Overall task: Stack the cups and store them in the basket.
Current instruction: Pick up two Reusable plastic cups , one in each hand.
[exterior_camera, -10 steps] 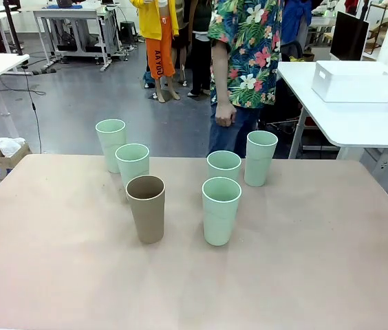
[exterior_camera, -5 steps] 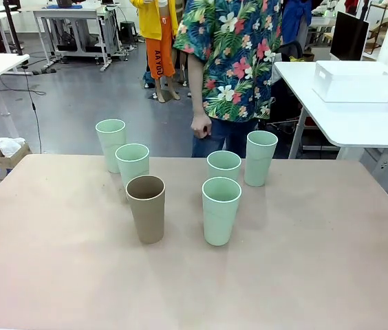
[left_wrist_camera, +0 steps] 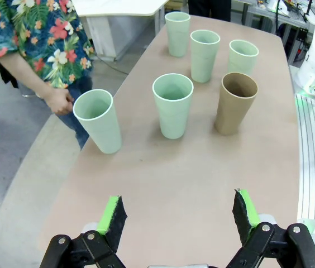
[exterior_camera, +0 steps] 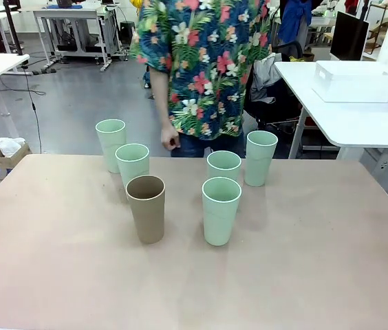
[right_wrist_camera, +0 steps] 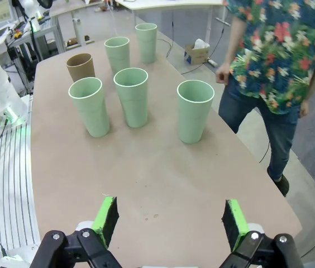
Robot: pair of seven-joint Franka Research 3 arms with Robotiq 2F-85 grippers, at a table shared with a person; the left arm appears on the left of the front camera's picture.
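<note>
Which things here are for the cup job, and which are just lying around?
For the job: five mint green cups, the tan-brown cup, the white basket on the side table.
Just lying about: the cardboard box, the black monitor.

Six cups (exterior_camera: 221,210) stand on the table (exterior_camera: 318,275), forward of both claws. From the left gripper (left_wrist_camera: 178,215), the centre cup (left_wrist_camera: 172,106) is dead ahead, the edge cup (left_wrist_camera: 97,120) forward-left and a third cup (left_wrist_camera: 235,103) forward-right, with three more behind. The person's hand (left_wrist_camera: 62,101) is left of the edge cup, off the table. From the right gripper (right_wrist_camera: 171,218), the nearest cup (right_wrist_camera: 194,111) is forward-right. The basket (exterior_camera: 356,81) rests on a side table (exterior_camera: 373,127), apparently to that claw's right.
</note>
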